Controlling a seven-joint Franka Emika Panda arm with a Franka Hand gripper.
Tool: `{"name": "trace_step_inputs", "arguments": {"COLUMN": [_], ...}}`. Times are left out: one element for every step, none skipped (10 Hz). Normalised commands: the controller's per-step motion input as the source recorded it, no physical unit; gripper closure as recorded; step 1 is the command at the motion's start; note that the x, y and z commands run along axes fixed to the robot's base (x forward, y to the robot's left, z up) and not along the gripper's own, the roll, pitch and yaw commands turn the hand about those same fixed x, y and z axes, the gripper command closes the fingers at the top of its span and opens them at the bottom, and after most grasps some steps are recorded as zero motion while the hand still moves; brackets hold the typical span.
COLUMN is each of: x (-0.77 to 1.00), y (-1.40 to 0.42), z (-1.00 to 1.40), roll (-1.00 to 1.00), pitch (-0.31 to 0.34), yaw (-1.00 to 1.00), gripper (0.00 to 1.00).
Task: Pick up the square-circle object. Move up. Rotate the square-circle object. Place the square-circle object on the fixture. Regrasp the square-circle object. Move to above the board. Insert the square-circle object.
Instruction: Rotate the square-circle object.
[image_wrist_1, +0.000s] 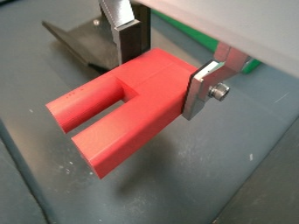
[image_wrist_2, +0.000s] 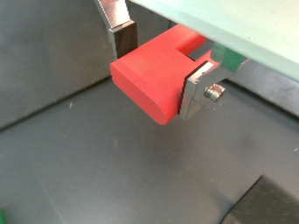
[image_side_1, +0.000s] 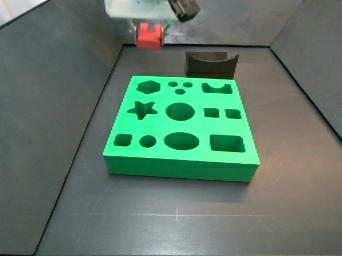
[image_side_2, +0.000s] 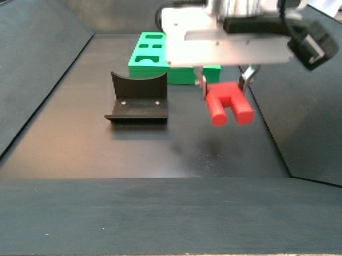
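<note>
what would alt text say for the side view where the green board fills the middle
A green board with shaped holes lies mid-floor. Behind it, the pincer holds the red square-circle object in the air beside the dark fixture.

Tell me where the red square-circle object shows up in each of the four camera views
Wrist view: square-circle object centre, between the gripper fingers.
Wrist view: square-circle object upper centre, gripped.
Side view: top, beyond the board.
Side view: right of centre, off the floor.
Shared landmark: fixture, beside it.
</note>
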Motion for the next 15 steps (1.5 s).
{"name": "trace_step_inputs", "arguments": {"x": [0.05, 0.06, 0.05, 0.05, 0.05, 0.05, 0.05, 0.04, 0.0, 0.0, -0.01, -0.02, -0.02, -0.02, -0.02], "y": [0.01, 0.01, 0.01, 0.01, 0.01, 0.02, 0.02, 0.02, 0.0, 0.0, 0.0, 0.0, 0.0, 0.01, 0.01], "z": [-1.0, -0.88, -0.76, -0.64, -0.52, -0.41, -0.31, -0.17, 0.0, 1.0, 1.0, 1.0, 1.0, 1.0, 1.0], "roll": [-0.06, -0.09, -0.1, -0.11, -0.11, -0.12, -0.13, -0.14, 0.0, 0.0, 0.0, 0.01, 0.02, 0.04, 0.06], "pitch": [-0.017, -0.017, -0.018, -0.018, -0.025, -0.03, -0.034, -0.04, 0.0, 0.0, 0.017, 0.033, 0.046, 0.065, 0.066], "yaw": [0.03, 0.02, 0.02, 0.01, 0.01, 0.02, 0.02, 0.02, 0.0, 0.0, 0.0, -0.01, -0.01, -0.02, -0.02], "gripper": [1.0, 1.0, 1.0, 1.0, 1.0, 1.0, 1.0, 1.0, 0.0, 0.0, 0.0, 0.0, 0.0, 0.0, 0.0]}}
